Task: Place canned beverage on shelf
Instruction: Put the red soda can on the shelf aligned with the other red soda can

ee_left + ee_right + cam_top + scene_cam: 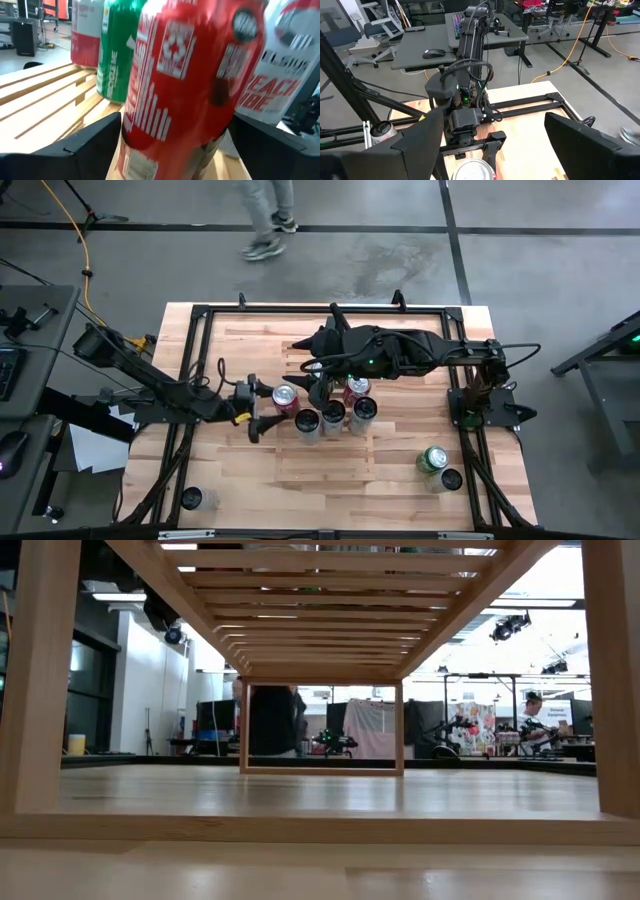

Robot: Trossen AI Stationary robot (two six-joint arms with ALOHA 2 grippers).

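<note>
A red can [285, 398] stands on the slatted wooden shelf [250, 340], leftmost of a cluster of several cans [332, 416]. My left gripper [262, 412] is open, coming level from the table's left. In the left wrist view its fingers [95, 145] stand on either side of the red can's [190, 75] lower part, and the can looks tilted there. My right gripper [320, 385] is open and empty, hovering above the cluster and facing the left arm [465, 100]. The low view looks under the shelf's slats [320, 600]. My left gripper has one finger on each side of the red can's lower wall [135, 140], coming level from the table's left. I cannot tell whether either finger touches the can.
A green can [112, 50] and a white can [285, 70] stand just behind the red one. A green can [432, 459] stands on the tabletop at the near right beside another can [451, 478]. One can [192, 498] stands near left. A person [268, 220] walks beyond the far edge.
</note>
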